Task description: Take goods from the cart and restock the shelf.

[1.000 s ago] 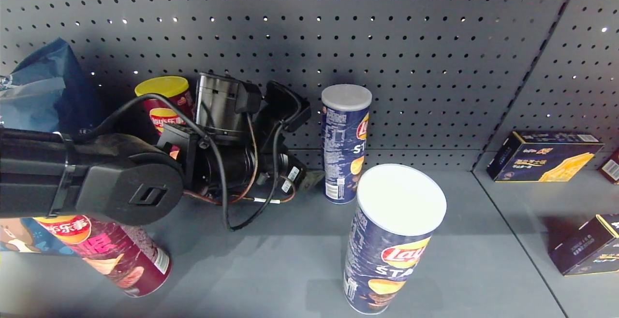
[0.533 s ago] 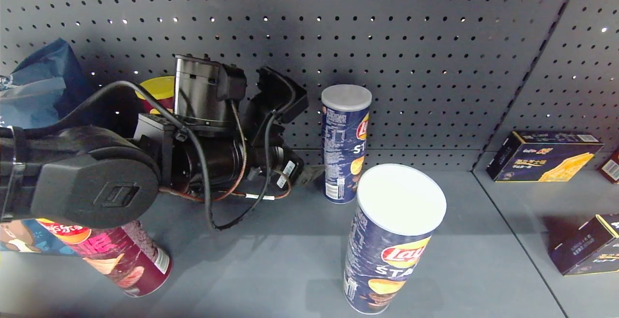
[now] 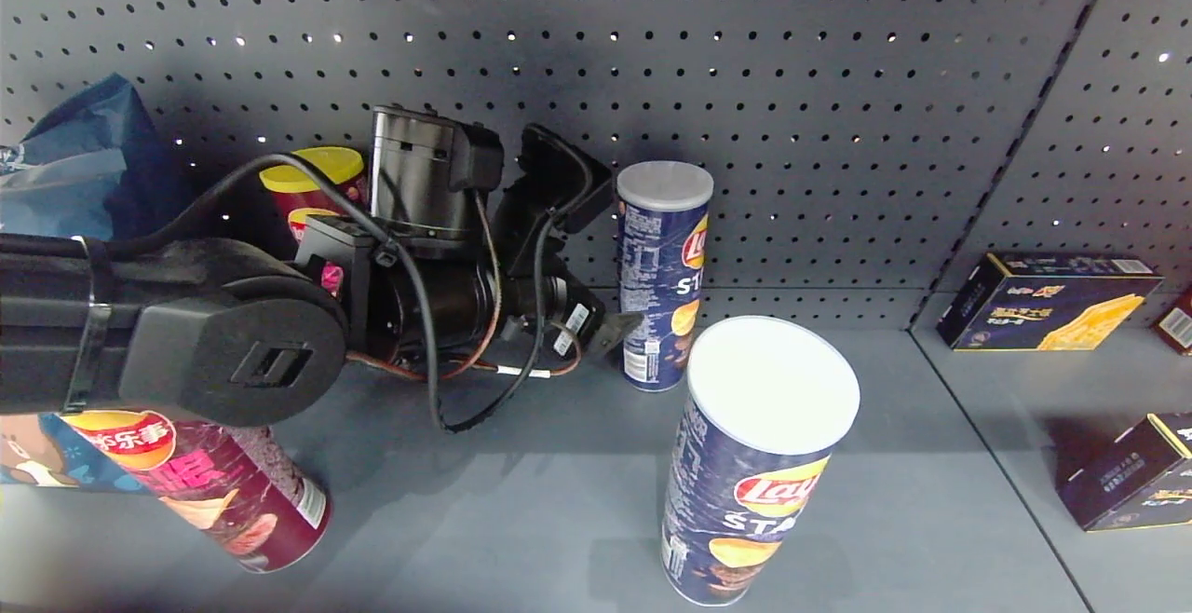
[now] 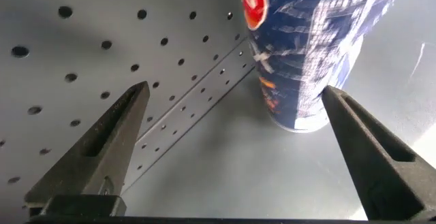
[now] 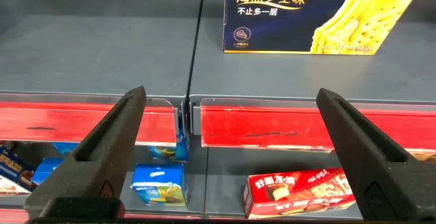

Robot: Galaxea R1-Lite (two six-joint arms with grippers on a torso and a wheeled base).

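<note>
You are working on a grey shelf point(image 3: 559, 538) that is already carrying stock, so the restocking is looking partly done rather than finished. Bare shelf is showing between the goods, and I am judging that more trips to the cart are waiting for you.

The front can point(image 3: 759, 464), blue with a white lid, is standing upright well apart from the left fingers point(image 3: 616, 326), out toward the shelf's front edge. A red can point(image 3: 237, 501) is sitting far to the left of those fingers, its top hidden under the arm. The rear can point(image 3: 663, 278), also blue, is standing upright close to the pegboard point(image 3: 792, 63), just beside the left fingers and not touching them. In the left wrist view it is sitting ahead of the fingers, off toward one of them rather than centred in the gap. A yellow-lidded can point(image 3: 312, 175) is standing back behind the wrist. Two dark boxes point(image 3: 1048, 301) are lying well beyond the rear can, on the far side from the fingers.

The left fingers are spread wide and gripping nothing, so the rear can is looking placed, standing on its own. The right fingers point(image 5: 102, 156) are also spread and empty, hanging in front of lower shelves.
</note>
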